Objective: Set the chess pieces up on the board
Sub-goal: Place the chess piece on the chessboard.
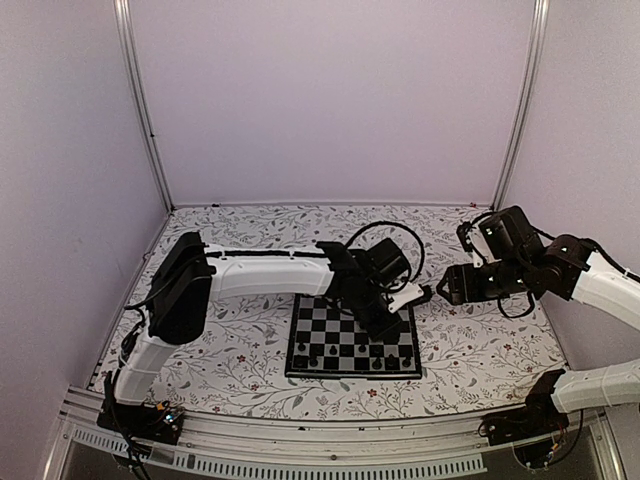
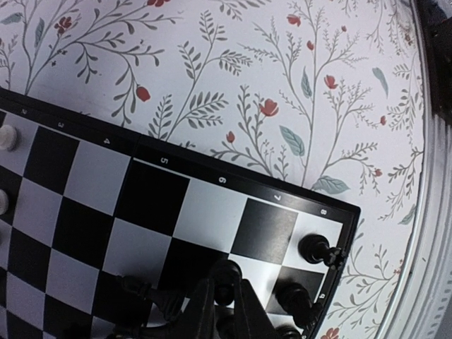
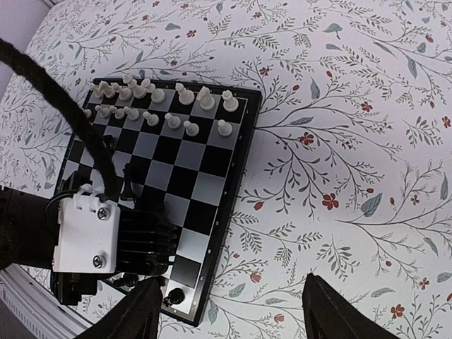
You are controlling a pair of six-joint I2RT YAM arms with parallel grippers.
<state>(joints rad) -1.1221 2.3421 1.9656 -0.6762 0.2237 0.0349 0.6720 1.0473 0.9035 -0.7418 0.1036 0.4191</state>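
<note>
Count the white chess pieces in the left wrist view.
2. The upper white piece and lower white piece sit on the board at the picture's left edge; others may be cut off.

Left hand [image 2: 226, 307], gripping a black piece [image 2: 226, 275], blocks one board [image 3: 185, 164] corner; white pieces [image 3: 185, 95] crowd the opposite end; the flanking tabletop [image 3: 339, 141] lies open.

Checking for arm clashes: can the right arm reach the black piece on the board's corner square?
Probably not safely: that black corner piece sits beside the left arm's fingers, shut on another black piece; a clash looks likely.
</note>
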